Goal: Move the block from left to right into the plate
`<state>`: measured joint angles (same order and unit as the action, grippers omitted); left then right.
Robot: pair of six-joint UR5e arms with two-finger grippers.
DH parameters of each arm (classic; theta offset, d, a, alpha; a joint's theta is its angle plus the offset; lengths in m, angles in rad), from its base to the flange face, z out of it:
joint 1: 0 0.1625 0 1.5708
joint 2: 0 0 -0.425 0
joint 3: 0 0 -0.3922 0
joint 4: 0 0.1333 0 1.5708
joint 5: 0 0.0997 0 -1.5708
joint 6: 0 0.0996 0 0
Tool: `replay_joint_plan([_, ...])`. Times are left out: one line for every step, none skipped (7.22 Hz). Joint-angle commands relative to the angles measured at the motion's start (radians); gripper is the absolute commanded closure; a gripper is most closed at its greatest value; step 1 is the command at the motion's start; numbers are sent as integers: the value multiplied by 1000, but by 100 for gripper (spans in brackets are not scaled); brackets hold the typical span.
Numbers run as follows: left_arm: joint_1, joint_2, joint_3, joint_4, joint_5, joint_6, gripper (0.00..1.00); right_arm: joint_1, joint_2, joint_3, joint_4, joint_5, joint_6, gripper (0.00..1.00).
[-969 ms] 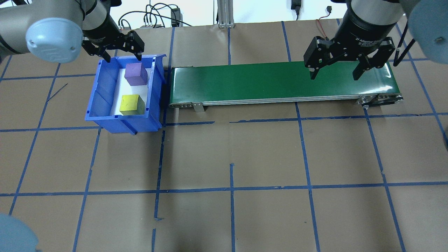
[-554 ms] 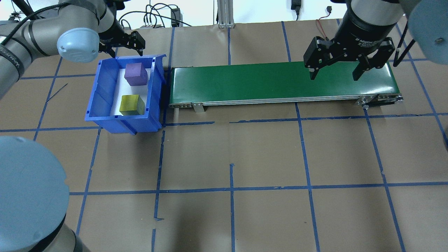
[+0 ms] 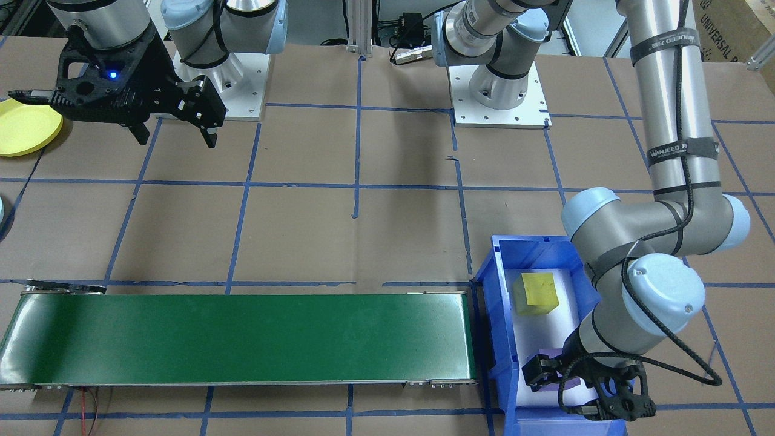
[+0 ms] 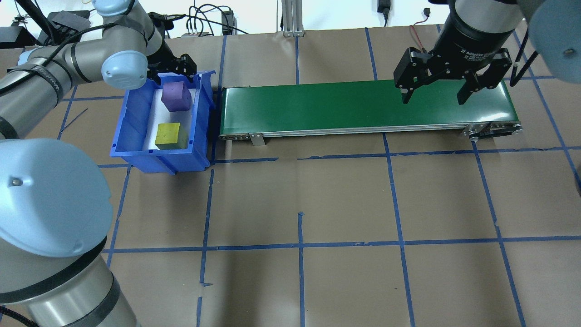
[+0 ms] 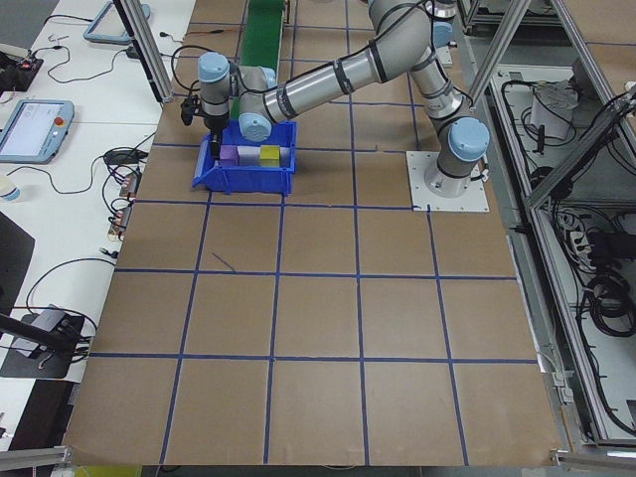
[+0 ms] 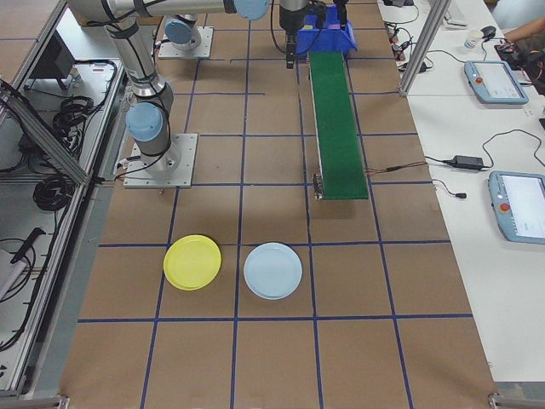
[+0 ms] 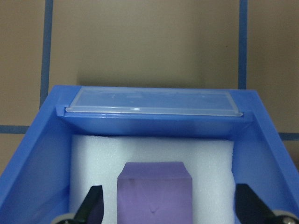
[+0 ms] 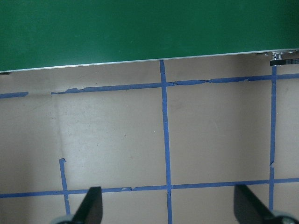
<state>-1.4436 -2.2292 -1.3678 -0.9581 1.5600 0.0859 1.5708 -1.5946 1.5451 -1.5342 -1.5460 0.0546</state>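
Brown papered table [image 4: 317,200], blue tape grid; left tool [image 7: 168,207] and right tool [image 4: 435,93] wide.

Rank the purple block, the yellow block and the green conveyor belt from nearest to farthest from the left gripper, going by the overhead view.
1. Purple block: just below the left gripper, at the blue bin's far end.
2. Yellow block: at the bin's near end.
3. Green conveyor belt: outside the bin, stretching toward the right gripper.

A robotics lab: two industrial arms bolted to a paper-covered table [image 5: 328,328] gridded with blue tape, aluminium framing, teach pendants [image 6: 519,217] and cables on white side benches, a small green conveyor [image 6: 336,123].
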Motion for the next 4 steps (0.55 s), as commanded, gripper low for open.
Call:
replay_joint_plan([0,-33,4,2,2,2,3,0,-1,1,0,0,-2,0])
replay_joint_plan([0,-35,10,-16,20,2,4,0,-1,0,0,0,-2,0])
replay_joint_plan([0,-36,18,-55,23,2,9,0,-1,0,0,0,-2,0])
replay_joint_plan([0,-33,19,-73,23,5,25,0,-1,0,0,0,-2,0])
